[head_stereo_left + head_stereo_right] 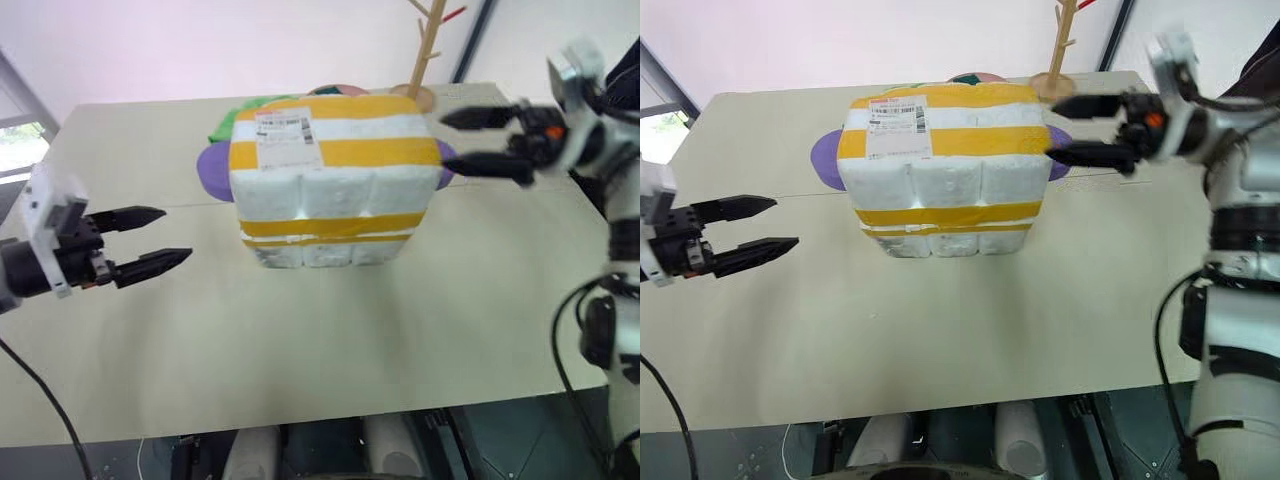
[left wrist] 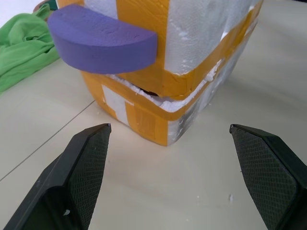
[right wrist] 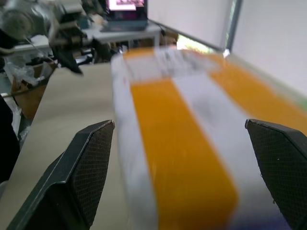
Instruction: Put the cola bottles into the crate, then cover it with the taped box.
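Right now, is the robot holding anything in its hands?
No. The left hand and right hand are both open and empty, either side of the white foam box with yellow tape.

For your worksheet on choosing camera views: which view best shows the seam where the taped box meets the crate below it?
The left wrist view: the ragged seam between the taped box and the crate sits close up. Both eye views show it as a thin line. The right wrist view shows the box's blurred, striped top.
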Motion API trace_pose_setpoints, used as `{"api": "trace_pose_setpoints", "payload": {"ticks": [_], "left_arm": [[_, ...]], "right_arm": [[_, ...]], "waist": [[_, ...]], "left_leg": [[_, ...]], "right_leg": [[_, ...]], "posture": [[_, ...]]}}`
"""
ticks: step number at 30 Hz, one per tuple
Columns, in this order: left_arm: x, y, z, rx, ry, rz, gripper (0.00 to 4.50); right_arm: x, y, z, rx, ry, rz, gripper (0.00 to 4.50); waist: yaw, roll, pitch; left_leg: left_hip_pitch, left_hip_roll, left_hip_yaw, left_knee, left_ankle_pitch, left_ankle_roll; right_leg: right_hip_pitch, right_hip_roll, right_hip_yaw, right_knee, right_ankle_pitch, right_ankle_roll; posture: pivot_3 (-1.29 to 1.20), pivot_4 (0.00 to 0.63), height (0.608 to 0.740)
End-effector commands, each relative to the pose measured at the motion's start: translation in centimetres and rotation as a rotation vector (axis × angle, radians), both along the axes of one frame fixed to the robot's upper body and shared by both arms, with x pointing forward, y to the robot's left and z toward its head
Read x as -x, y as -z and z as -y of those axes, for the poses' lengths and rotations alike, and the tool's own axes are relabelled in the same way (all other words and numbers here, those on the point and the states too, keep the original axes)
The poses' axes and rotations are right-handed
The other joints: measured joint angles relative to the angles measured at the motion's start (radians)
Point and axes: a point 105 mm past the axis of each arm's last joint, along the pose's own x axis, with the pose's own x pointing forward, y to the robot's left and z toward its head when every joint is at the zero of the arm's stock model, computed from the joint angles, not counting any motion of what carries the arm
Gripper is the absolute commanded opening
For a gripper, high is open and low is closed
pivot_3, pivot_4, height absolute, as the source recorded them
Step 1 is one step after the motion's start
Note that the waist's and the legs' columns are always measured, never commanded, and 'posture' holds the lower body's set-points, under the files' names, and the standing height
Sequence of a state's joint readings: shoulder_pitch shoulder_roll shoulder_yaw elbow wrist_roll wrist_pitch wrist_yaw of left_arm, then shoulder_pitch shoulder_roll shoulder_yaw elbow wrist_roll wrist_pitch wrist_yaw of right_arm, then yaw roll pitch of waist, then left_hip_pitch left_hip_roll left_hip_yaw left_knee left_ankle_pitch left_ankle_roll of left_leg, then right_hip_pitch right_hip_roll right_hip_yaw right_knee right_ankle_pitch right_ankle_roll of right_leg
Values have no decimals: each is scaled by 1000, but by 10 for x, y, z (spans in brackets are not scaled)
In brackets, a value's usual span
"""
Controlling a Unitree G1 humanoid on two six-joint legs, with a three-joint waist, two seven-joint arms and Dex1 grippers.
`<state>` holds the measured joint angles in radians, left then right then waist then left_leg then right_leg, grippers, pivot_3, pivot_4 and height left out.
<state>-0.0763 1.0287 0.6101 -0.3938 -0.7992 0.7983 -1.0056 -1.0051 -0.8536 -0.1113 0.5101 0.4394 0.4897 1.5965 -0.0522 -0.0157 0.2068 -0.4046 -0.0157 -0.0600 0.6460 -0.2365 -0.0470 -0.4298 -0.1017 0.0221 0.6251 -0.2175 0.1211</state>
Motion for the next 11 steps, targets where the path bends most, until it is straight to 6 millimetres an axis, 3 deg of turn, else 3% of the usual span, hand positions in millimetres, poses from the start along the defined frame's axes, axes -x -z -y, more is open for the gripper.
{"api": "trace_pose_setpoints", "payload": {"ticks": [1, 6, 11], "left_arm": [[6, -13, -10, 3, -25, 45, 4148], [8, -11, -17, 2, -47, 38, 4148], [7, -2, -17, -30, -51, 26, 4148]], "right_arm": [[18, -9, 18, 46, 14, 88, 4500], [24, 19, 40, 118, 81, 39, 4500], [19, 45, 48, 132, 131, 8, 4500]], "waist": [[-2, 0, 0], [-9, 0, 0], [-11, 0, 0]], "left_leg": [[1, 0, 0, 0, 0, 0], [2, 2, 0, 1, 0, 0], [2, 2, 1, 1, 0, 0]], "right_leg": [[0, 0, 0, 1, 0, 0], [1, 1, 0, 2, -1, -1], [1, 1, 0, 2, -1, -1]], "posture": [[0, 150, 740], [0, 150, 740], [0, 150, 740]]}}
